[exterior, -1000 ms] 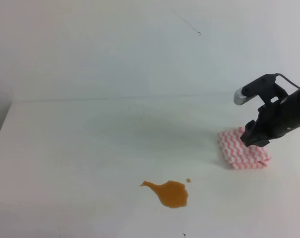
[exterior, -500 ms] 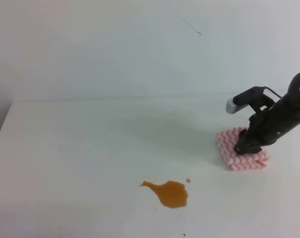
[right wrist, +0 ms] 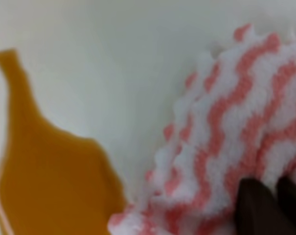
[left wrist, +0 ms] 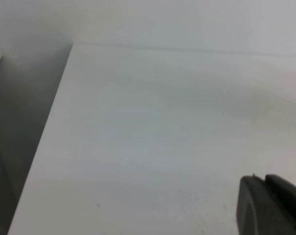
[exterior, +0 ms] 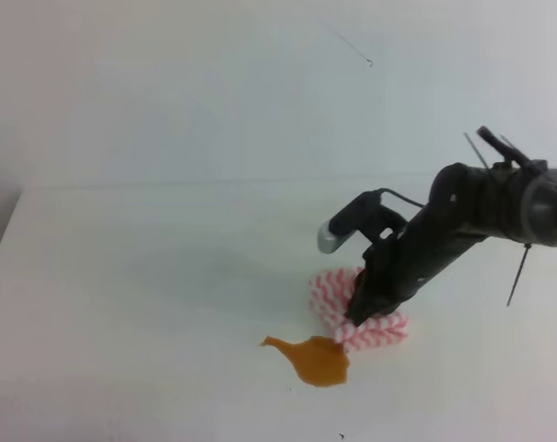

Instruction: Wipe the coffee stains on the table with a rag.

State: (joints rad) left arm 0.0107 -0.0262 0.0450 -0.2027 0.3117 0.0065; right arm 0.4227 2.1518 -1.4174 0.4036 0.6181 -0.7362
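One orange-brown puddle, the coffee stains [exterior: 317,358], lies near the front of the white bench [exterior: 149,276], its thin tail pointing left. Touching its upper right edge sits the rag [exterior: 338,293], pink-and-white zigzag cloth lying crumpled on the bench; the right wrist view shows its corner meeting the liquid. The right hand [exterior: 359,313] presses down on the rag's middle, its dark fingers [right wrist: 255,208] drawn close together and pinching the cloth. Of the left hand [left wrist: 270,205] only a dark edge shows; I cannot tell its state.
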